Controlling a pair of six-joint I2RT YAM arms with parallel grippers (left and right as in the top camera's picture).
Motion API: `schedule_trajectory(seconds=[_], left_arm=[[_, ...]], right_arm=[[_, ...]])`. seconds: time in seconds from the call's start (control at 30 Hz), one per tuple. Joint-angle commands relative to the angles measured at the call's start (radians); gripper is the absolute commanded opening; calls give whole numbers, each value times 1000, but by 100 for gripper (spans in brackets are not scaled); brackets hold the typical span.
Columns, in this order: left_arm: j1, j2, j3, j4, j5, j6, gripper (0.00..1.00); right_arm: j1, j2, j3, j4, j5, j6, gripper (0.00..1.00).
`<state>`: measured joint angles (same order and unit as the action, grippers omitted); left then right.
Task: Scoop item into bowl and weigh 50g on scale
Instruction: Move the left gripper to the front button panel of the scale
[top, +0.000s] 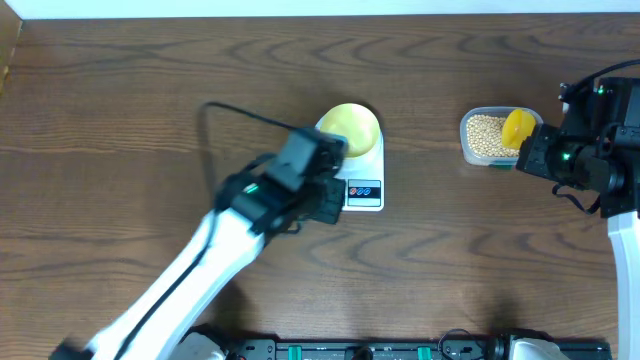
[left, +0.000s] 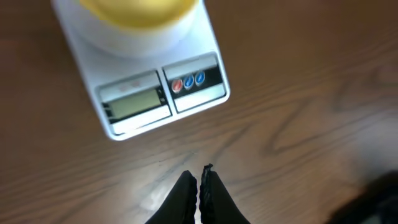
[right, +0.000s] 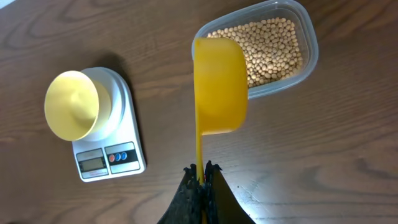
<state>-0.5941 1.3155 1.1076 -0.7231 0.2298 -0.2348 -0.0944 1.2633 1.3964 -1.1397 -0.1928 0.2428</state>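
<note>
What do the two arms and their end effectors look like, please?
The left arm and right arm have white links and black wrist housings with small green lights. A thin black cable loops off the left wrist. The left end effector and right end effector each have two slim, tapering black fingers.

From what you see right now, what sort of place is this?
Probably a robot test bench for kitchen tasks: two robot arms at a wooden table, a kitchen scale carrying a yellow bowl, a tub of beans.
</note>
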Motion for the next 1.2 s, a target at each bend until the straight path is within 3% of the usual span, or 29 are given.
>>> schedule_trajectory(seconds=[0.0,0.13,0.27,0.43,0.63,0.9,1.17], left_arm=[[27,-103,-46,-19,-10,24,7],[28,-193,-161,20,-9,10,7],[28,-203,-275,175,-11,-14,7],[28,-136,-349,404,-9,-115,7],[-7,17,-349,522,20,-118,7],[-47,185,-334,571,12,-72,7],[-47,275,-117,332,0,18,7]], right_arm=[[-5,7,20,3,-4,-23,1],[-5,7,20,16,-5,-23,1],[-5,7,20,27,-8,-23,1],[-5,7,20,24,-23,-23,1],[-5,7,20,24,-23,-23,1],[-5,7,20,24,-23,-23,1],[-5,7,20,25,-26,-23,1]])
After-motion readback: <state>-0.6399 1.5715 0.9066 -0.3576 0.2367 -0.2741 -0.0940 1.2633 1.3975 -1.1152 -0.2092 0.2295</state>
